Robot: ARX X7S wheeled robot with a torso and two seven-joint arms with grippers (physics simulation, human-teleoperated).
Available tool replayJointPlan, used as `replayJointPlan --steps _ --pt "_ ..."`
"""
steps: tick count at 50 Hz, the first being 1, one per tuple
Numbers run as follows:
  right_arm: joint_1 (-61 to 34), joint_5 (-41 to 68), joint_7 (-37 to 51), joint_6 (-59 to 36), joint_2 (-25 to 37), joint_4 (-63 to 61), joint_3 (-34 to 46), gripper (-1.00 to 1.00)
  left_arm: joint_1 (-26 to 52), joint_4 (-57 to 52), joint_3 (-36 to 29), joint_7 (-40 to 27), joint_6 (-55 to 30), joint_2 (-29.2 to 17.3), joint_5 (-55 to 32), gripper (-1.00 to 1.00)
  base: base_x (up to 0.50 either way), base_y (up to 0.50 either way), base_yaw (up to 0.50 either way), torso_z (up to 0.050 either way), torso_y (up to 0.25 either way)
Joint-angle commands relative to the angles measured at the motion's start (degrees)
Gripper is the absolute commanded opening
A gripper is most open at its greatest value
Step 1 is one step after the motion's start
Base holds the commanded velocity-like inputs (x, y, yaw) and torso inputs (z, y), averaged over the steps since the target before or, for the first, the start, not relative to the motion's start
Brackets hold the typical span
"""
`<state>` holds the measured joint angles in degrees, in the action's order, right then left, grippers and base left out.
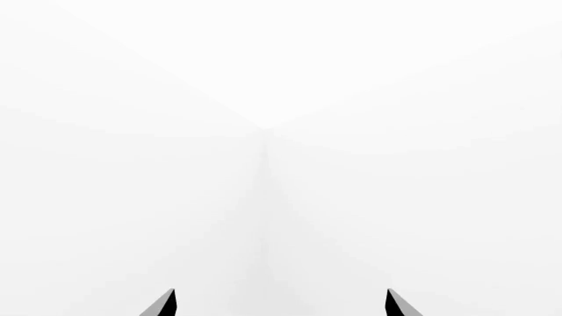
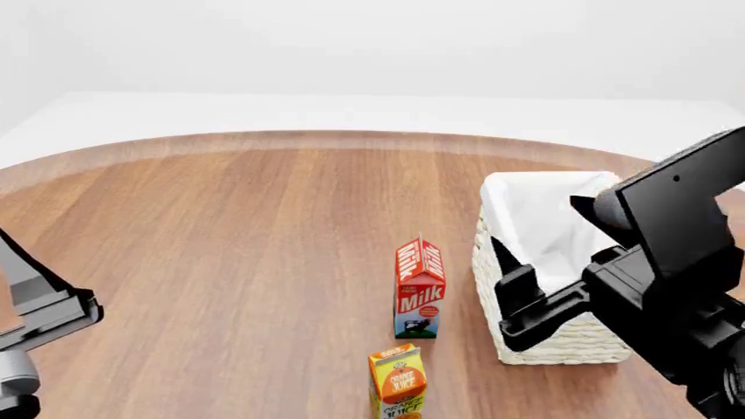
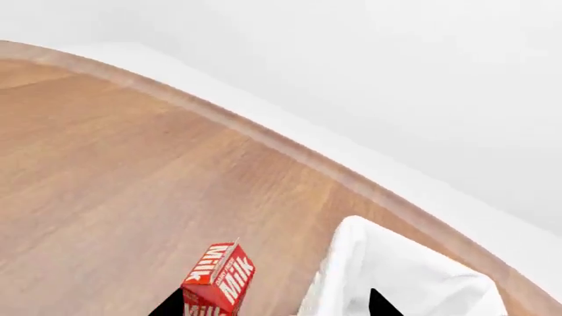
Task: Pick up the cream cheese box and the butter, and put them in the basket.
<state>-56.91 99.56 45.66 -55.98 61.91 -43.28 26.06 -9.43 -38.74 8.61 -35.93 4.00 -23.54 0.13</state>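
Neither the cream cheese box nor the butter shows in any view, so you cannot yet say where they lie. What you do have is the basket (image 2: pixel 547 262), standing at the right of the wooden table (image 2: pixel 233 253), with the red milk carton (image 2: pixel 420 286) upright just beside it and the orange juice carton (image 2: pixel 399 382) nearer the robot, partly cut off by the picture's lower edge.

Judging by what they are, both boxes should be light, stiff cardboard with smooth printed faces. Expect them to slip under a loose pinch and dent under a hard one. Take the butter across its narrow width near the middle of its length. The cream cheese box is flat and low, so pinch it across its short sides from above.

Your right gripper (image 2: pixel 529 301) hangs over the basket's near corner. Its jaws stand parted and hold nothing, and the right wrist view shows the two dark tips either side of the milk carton and the cloth liner. Your left gripper (image 1: pixel 281 304) is also spread and empty. Its wrist camera sees only blank white, while the head view catches just part of that arm at the left edge.
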Motion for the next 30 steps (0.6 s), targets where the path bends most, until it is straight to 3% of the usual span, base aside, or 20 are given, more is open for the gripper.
replayJointPlan --steps 1,8,13,19,30 --pt "-1.4 7.3 6.5 -0.2 -7.0 -12.5 3.2 1.00 -0.6 0.0 1.6 1.1 1.0 1.1 0.9 1.00 0.00 0.00 0.00 0.000 0.000" --pt "2.7 8.2 12.5 -1.1 -15.5 -16.7 7.7 1.00 -0.8 0.3 1.4 1.0 1.3 1.1 1.0 1.00 0.00 0.00 0.00 0.000 0.000" --pt "8.8 17.1 21.5 -9.8 -26.4 -16.7 -0.2 1.00 -0.8 0.5 1.3 0.9 1.4 1.0 1.1 1.00 0.00 0.00 0.00 0.000 0.000" --pt "15.1 19.6 24.4 -13.6 -32.6 -16.5 -4.6 1.00 -0.7 0.5 0.9 0.9 1.3 1.0 1.3 1.00 0.00 0.00 0.00 0.000 0.000" --pt "31.0 9.5 15.4 -17.3 -38.8 -13.7 -13.2 1.00 -0.8 0.6 0.7 0.9 1.6 0.9 1.2 1.00 0.00 0.00 0.00 0.000 0.000"
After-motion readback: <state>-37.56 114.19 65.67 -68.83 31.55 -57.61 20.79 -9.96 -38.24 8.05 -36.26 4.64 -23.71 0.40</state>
